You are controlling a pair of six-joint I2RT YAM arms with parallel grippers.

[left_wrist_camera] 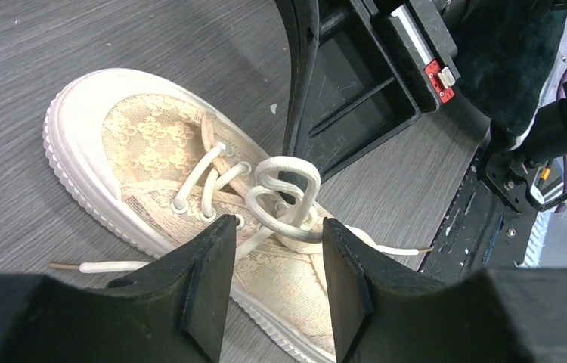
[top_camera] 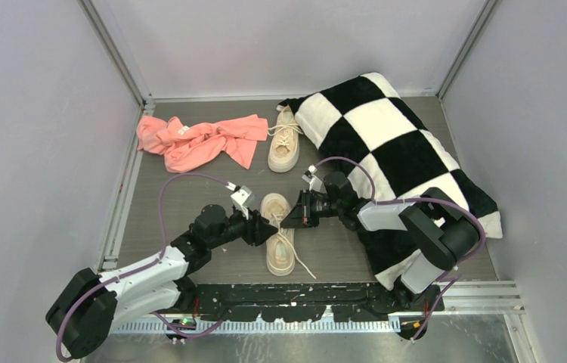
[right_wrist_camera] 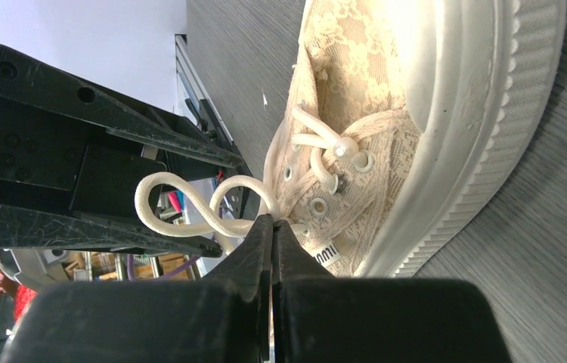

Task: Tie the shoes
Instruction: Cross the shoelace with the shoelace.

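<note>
Roughly midway, by my reading. Top view: near shoe (top_camera: 279, 236) lies at the middle of the worktop's (top_camera: 182, 198) near edge, both arms stretched low and meeting over it from either side. The second shoe (top_camera: 285, 144) sits toward the far edge, just beside the checkered pillow (top_camera: 386, 144), with the pink cloth (top_camera: 201, 141) on its other side; whether it is tied I cannot tell. Left wrist view: left claw (left_wrist_camera: 279, 236) released, fingers straddling a lace loop (left_wrist_camera: 289, 185) that stands above the eyelets and gripping nothing; loose ends trail onto the worktop. Right wrist view: right claw (right_wrist_camera: 271, 227) clenched on the lace (right_wrist_camera: 205, 227) where two loops spring from it. Loops formed, knot looks slack; cinching this bow remains.
</note>
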